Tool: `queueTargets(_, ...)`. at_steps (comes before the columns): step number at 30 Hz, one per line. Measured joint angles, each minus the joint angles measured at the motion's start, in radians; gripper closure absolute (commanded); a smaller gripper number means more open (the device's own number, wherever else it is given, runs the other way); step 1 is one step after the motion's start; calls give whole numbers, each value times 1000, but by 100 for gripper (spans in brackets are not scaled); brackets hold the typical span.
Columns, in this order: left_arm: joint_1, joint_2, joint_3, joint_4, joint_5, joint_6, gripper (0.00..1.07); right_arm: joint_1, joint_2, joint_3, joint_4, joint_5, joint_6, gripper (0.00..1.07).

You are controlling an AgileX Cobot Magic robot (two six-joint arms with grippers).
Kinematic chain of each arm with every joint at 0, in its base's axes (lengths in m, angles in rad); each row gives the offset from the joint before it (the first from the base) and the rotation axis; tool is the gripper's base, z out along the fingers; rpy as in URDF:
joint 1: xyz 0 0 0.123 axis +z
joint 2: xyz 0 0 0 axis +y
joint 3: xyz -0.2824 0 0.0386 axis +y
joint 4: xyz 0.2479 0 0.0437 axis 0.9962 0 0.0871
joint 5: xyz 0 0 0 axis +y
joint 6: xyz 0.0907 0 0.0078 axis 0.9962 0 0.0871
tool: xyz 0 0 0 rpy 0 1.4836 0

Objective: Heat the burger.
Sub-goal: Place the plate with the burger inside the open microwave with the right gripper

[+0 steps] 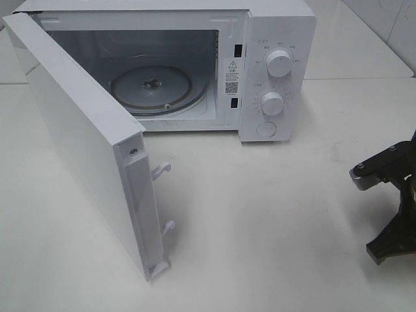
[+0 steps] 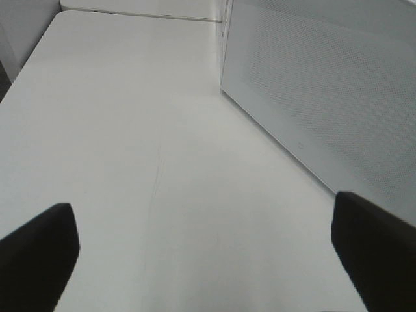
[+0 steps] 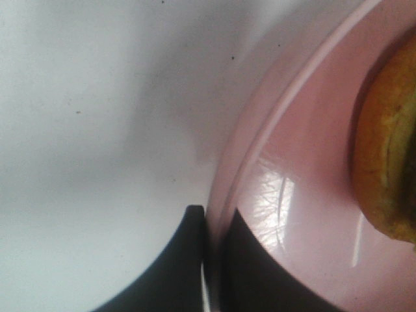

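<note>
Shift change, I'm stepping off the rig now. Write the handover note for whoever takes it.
Left gripper: open, holding nothing, over the table beside the microwave door.
Right gripper: shut on the rim of the pink plate; the burger sits on that plate.
Done: the microwave stands open, its turntable bare.
Left: put the plate with the burger on the turntable, release, close the door, set the dials.
</note>
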State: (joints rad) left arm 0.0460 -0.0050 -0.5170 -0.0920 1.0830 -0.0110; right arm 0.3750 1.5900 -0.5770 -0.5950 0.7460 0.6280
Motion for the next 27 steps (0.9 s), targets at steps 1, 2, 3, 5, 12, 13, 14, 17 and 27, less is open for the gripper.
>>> queueTargets(1, 0, 0, 0, 0, 0, 0, 9, 0, 0, 0, 0, 0, 0, 107)
queueTargets(2, 0, 0, 0, 0, 0, 0, 9, 7, 0, 0, -1, 11, 1, 107)
queueTargets(3, 0, 0, 0, 0, 0, 0, 9, 19, 0, 0, -1, 20, 1, 107)
queueTargets(5, 0, 0, 0, 0, 0, 0, 9, 30, -3, 0, -1, 26, 1, 107)
queueTargets(12, 0, 0, 0, 0, 0, 0, 9, 53, -80, 1, -20, 66, 1, 107)
queueTargets(13, 0, 0, 0, 0, 0, 0, 9, 53, -110, 1, -30, 86, 1, 107)
queueTargets(14, 0, 0, 0, 0, 0, 0, 9, 53, -110, 1, -30, 86, 1, 107)
queueTargets(17, 0, 0, 0, 0, 0, 0, 9, 53, -151, 1, -31, 122, 1, 107)
queueTargets(27, 0, 0, 0, 0, 0, 0, 9, 53, -239, 1, -12, 158, -18, 107)
